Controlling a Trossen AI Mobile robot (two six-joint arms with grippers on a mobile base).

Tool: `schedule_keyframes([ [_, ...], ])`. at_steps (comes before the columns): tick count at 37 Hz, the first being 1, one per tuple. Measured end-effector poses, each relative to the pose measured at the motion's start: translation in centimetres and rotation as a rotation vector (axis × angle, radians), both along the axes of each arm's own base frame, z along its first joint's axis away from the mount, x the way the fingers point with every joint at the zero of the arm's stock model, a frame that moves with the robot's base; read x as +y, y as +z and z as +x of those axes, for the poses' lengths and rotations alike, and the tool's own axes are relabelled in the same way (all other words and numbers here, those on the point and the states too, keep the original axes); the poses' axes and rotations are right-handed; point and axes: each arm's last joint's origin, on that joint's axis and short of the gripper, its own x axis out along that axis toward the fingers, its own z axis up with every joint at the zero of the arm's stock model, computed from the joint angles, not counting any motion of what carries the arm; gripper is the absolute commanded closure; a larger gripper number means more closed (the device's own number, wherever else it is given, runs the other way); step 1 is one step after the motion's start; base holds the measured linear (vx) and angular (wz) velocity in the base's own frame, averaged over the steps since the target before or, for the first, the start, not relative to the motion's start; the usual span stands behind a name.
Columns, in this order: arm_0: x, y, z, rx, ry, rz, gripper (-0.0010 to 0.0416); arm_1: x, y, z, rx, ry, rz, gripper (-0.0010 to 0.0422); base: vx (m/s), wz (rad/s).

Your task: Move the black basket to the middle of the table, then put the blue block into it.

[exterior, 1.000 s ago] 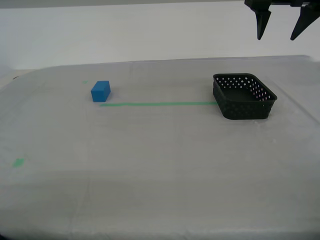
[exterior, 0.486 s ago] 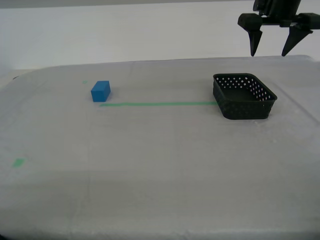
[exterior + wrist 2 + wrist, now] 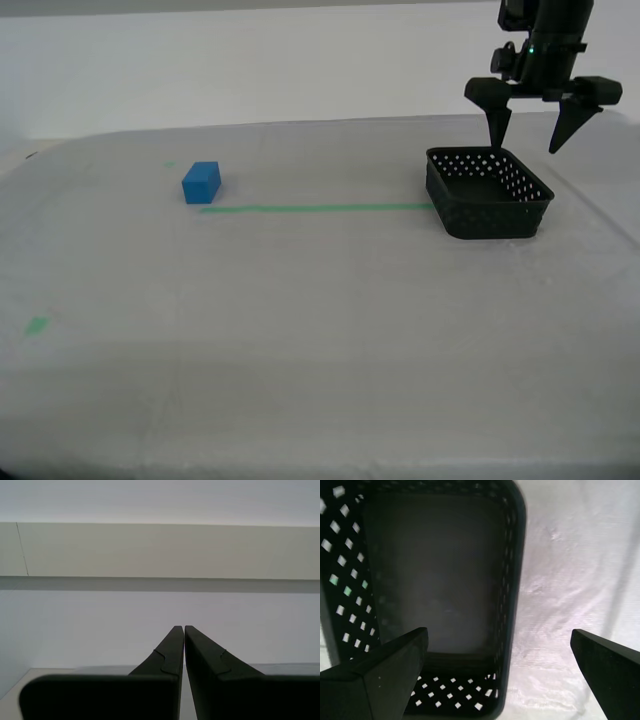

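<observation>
Black basket [image 3: 488,192] was seen standing upright on the surface [image 3: 300,330] toward the exterior view's right, at the end of a long green tape strip [image 3: 318,208] that ran across the pale top. Its inside appeared empty in the first wrist view [image 3: 440,580], where the dark floor and the perforated walls were shown from above. My first gripper [image 3: 533,132] was positioned just above the basket's far rim, pointing downward, its jaws spread wide apart and holding nothing; one fingertip [image 3: 395,670] was seen over the basket's interior and the other over the bare cloth outside the wall, so that one side wall lay between them. Contact with the basket could not be made out.

Blue block [image 3: 201,182] was resting on the surface toward the exterior view's left, well apart from the basket, just beyond the other end of the tape strip. A small green tape mark [image 3: 37,324] was visible nearer the camera on that same side.

My second gripper [image 3: 184,630] was shown only in its own wrist view, its jaws pressed together on nothing, pointed toward a plain pale wall.
</observation>
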Motion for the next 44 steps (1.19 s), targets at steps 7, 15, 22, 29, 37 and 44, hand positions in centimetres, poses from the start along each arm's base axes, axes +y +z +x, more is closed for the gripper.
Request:
schedule_keyframes([
  [7, -0.7, -1.3, 0.5, 0.013, 0.003, 0.017, 0.0006, 0.0, 0.0, 0.0, 0.0, 0.0, 0.0, 0.0412, 0.0, 0.0],
  [15, -1.4, -1.3, 0.9, -0.025, -0.003, 0.019, 0.0006, 0.0, 0.0, 0.0, 0.0, 0.0, 0.0, 0.0412, 0.0, 0.0],
  [22, -1.8, -2.3, 0.9, -0.047, 0.016, 0.018, 0.0006, 0.0, 0.0, 0.0, 0.0, 0.0, 0.0, 0.0412, 0.0, 0.0],
  [29, -1.9, -4.4, 0.2, -0.031, 0.015, 0.018, 0.0006, 0.0, 0.0, 0.0, 0.0, 0.0, 0.0, 0.0412, 0.0, 0.0],
  [37, -2.0, -5.9, -0.3, -0.044, 0.017, 0.019, 0.0006, 0.0, 0.0, 0.0, 0.0, 0.0, 0.0, 0.0412, 0.0, 0.0],
  [44, -1.9, -6.7, -0.5, -0.047, 0.018, 0.019, 0.0007, 0.0, 0.0, 0.0, 0.0, 0.0, 0.0, 0.0412, 0.0, 0.0],
])
